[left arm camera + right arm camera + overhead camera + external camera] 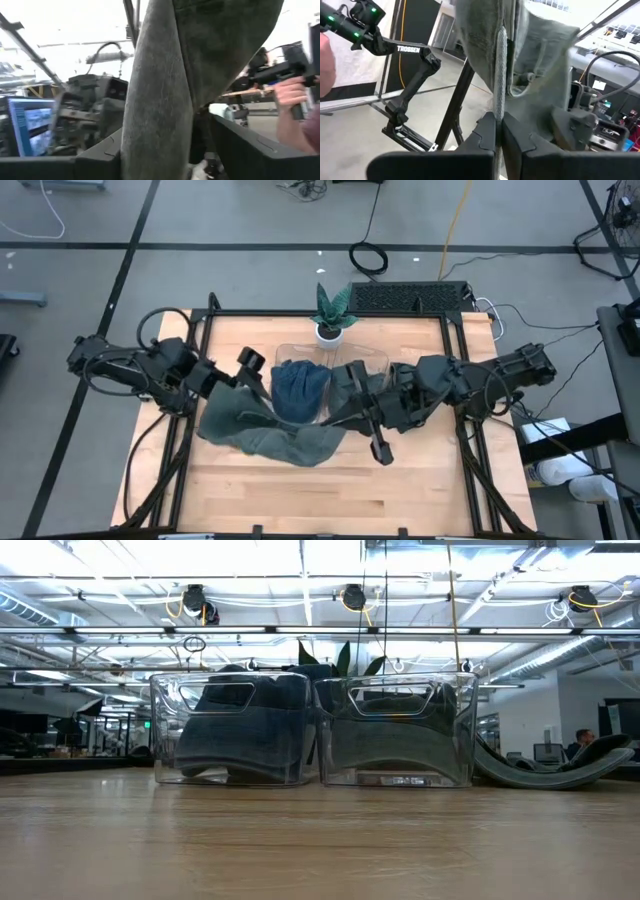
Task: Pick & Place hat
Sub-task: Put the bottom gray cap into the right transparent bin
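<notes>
A grey-green knit hat (270,435) hangs stretched between my two grippers, in front of the clear bins and above the table. My left gripper (225,392) is part open around its left end and my right gripper (347,408) is shut on its right end. In the left wrist view the hat (160,90) fills the middle, between the fingers. The right wrist view shows the hat (530,45) running up from the shut fingers. A blue hat (300,385) lies in the left clear bin (230,725). My left gripper (167,165) has a thick bunch of the hat's cloth (155,130) between its two fingers; the hat itself hides the place of contact. The hat is lifted clear of the table. My right gripper (499,135) pinches a folded edge of the hat (500,75) between its shut fingers. That edge runs straight up from the fingertips, and the cloth beside it hangs slack, clear of the table.
Two clear bins stand side by side at mid-table, the right one (395,730) next to the one with the blue hat. A potted plant (330,310) stands behind them at the far edge. Bare wooden table (330,500) lies toward the near edge. A person's hand (292,105) shows beyond the table.
</notes>
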Robot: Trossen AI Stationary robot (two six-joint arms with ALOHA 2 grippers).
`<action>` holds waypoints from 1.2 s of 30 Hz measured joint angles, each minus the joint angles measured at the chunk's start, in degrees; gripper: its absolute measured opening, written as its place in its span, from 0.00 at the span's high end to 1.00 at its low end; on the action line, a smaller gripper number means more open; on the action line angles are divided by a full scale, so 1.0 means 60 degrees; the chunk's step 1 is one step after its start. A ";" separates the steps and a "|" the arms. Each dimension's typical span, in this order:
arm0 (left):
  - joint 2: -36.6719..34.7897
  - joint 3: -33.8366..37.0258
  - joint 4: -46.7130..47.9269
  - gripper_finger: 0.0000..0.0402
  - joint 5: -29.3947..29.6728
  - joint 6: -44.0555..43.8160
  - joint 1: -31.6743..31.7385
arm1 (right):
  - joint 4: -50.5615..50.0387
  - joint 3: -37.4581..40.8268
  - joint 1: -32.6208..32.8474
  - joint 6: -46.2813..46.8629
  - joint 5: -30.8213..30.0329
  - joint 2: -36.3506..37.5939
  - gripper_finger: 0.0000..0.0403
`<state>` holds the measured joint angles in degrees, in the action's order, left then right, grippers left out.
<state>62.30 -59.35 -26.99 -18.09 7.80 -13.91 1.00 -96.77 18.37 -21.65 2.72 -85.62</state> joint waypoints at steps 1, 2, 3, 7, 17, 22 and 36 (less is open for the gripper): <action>-0.0007 0.0000 0.0073 0.43 -0.0078 -0.0072 0.0000 | 0.0011 0.0004 -0.0015 -0.0003 0.0007 0.0000 1.00; -0.0010 0.0000 0.0197 0.43 -0.0124 -0.0126 -0.0013 | 0.0031 0.0009 -0.0034 0.0000 0.0007 0.0000 1.00; -0.0007 0.0000 0.0332 0.43 -0.0142 -0.0151 -0.0007 | 0.0046 0.0014 -0.0057 0.0000 0.0007 -0.0004 1.00; 0.0001 0.0004 0.0753 0.51 -0.0127 -0.0170 0.0004 | 0.0042 0.0014 -0.0057 0.0000 0.0006 -0.0004 1.00; -0.0005 0.0018 0.0922 0.96 -0.0306 -0.0184 -0.0016 | -0.0262 0.0010 -0.0057 0.0000 0.0007 0.0011 0.97; -0.0007 0.0018 0.1342 0.98 -0.0151 -0.0067 -0.0011 | -0.0947 0.0003 -0.0057 0.0069 -0.0036 0.0022 0.89; -0.0639 0.0022 0.3779 0.98 0.1728 -0.0179 0.0300 | -0.5295 0.0003 -0.0039 0.2489 -0.2066 0.1481 0.56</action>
<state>58.46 -59.22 -4.31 -7.72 6.73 -12.11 -30.77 -96.75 18.13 -6.72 -9.67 -76.74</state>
